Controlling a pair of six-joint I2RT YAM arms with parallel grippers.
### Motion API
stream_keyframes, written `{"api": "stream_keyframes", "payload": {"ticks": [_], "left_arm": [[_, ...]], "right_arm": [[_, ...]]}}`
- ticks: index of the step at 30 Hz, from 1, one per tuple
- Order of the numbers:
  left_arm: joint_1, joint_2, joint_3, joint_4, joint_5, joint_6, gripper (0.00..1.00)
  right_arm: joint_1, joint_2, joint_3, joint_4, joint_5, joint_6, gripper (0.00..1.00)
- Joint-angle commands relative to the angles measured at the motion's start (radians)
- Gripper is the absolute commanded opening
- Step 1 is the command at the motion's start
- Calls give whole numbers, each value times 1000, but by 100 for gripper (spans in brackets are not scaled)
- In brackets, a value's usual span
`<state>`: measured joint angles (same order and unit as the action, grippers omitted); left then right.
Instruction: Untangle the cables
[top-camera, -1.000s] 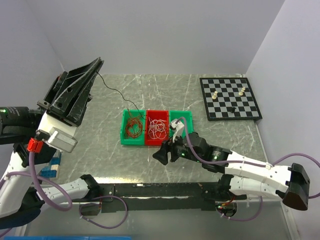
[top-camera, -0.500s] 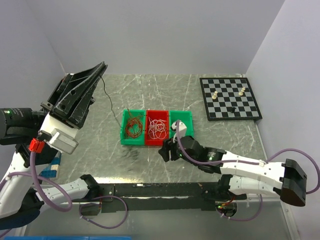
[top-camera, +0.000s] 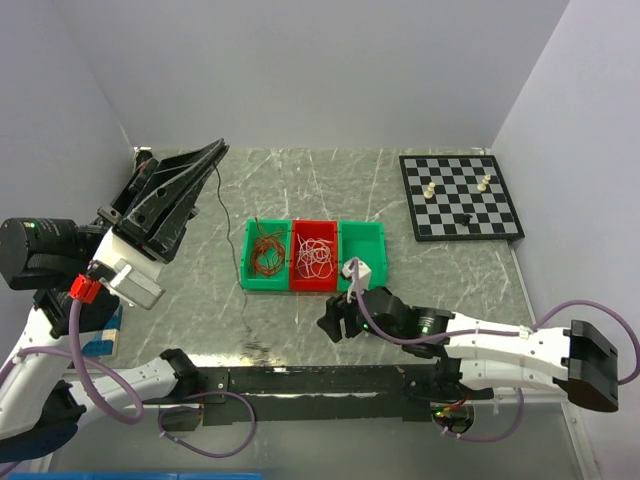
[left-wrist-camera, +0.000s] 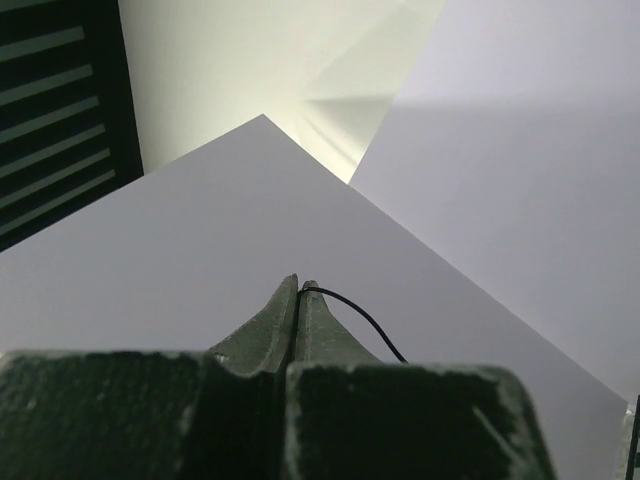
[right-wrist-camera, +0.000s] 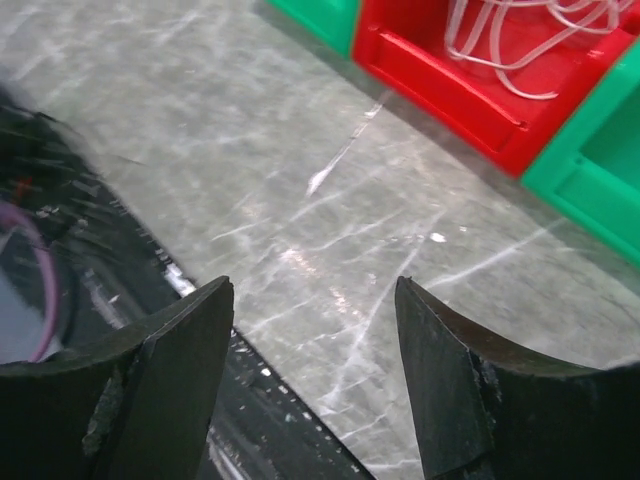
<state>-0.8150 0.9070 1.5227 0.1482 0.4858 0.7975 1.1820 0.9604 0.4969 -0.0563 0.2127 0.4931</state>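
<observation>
Three small open plastic bins sat in a row mid-table: a green left bin (top-camera: 249, 262) holding the coiled red-brown wires (top-camera: 266, 252), a red middle bin (top-camera: 312, 282) holding the loose white wires (top-camera: 316, 256), and a green right bin (top-camera: 364, 240) whose contents could not be made out. A black-and-white chessboard (top-camera: 460, 196) with a few pieces lay at the far right, well apart from the bins. A stack of blue and wooden blocks (top-camera: 103, 335) sat at the left edge.

Up high on the left, the left gripper (left-wrist-camera: 299, 290) was raised above the table and tilted toward the back wall, fingers pinched tight together on the thin black wire (left-wrist-camera: 360, 320). That wire trailed down from the tips toward the green left bin, and its lower end was too fine to trace.

Down low, the right arm reached in from the right side, and the right gripper (right-wrist-camera: 312, 290) hovered just in front of the red middle bin, fingers spread wide with nothing between them.

The surface was a grey marbled tabletop (top-camera: 300, 180), with a black rail (top-camera: 320, 380) along its near edge and plain pale walls around it.
</observation>
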Motion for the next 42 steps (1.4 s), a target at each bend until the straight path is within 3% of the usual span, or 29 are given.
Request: {"api": "stream_keyframes", "payload": {"ticks": [1, 6, 12, 15, 18, 25, 31, 37, 42], "left_arm": [[2, -16, -10, 7, 31, -30, 1], [2, -22, -21, -35, 74, -37, 1], [4, -37, -56, -116, 122, -34, 1], [2, -52, -90, -118, 109, -24, 1], [2, -60, -93, -124, 93, -12, 1], [2, -71, -93, -90, 50, 51, 1], [4, -88, -90, -27, -47, 164, 1], [2, -74, -145, 316, -284, 313, 1], [2, -13, -33, 404, -446, 313, 1]], "right_arm": [[8, -90, -55, 121, -74, -39, 74], [7, -124, -129, 222, -119, -41, 75], [-7, 18, -100, 234, -102, -28, 70], [-10, 90, -92, 265, -102, -21, 53], [-12, 127, -75, 256, -102, -11, 29], [-12, 80, -109, 224, -59, 15, 0], [-10, 9, -147, 176, -50, 44, 0], [-12, -115, -214, 83, -47, 107, 0], [-10, -239, -256, -26, -39, 159, 0]]}}
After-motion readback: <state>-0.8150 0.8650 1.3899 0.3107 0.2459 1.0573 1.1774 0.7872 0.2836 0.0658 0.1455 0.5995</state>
